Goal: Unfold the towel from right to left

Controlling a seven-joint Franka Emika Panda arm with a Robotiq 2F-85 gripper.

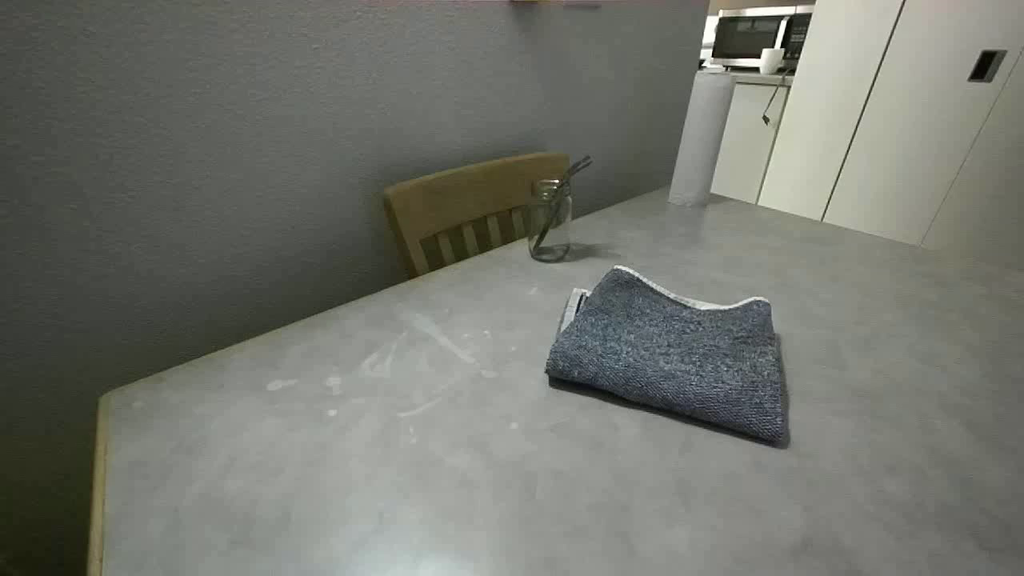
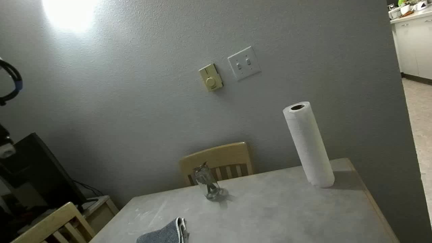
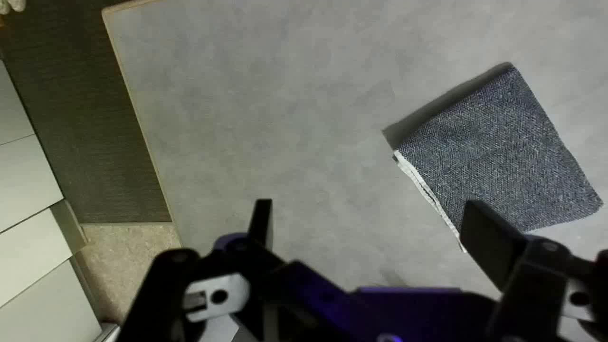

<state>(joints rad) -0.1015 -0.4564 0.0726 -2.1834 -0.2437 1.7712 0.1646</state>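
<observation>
The towel (image 1: 668, 360) is dark blue-grey with a pale edge and lies folded on the grey table. In an exterior view its pale far edge is slightly raised and wavy, and a bit of white-striped cloth peeks out at one side. Only part of the towel (image 2: 165, 234) shows at the bottom of an exterior view. In the wrist view the towel (image 3: 503, 152) lies at the right, its pale edge facing the space between the fingers. My gripper (image 3: 369, 204) is open and empty above the table. One finger overlaps the towel's corner in the picture. The gripper is outside one exterior view and partly in sight at the left edge of the other.
A glass jar (image 1: 550, 224) with thin sticks stands near the table's edge (image 1: 256, 332), by a wooden chair (image 1: 480, 192). A paper towel roll (image 2: 308, 145) stands upright at the table's far end. A grey wall (image 2: 162, 84) runs behind the chair.
</observation>
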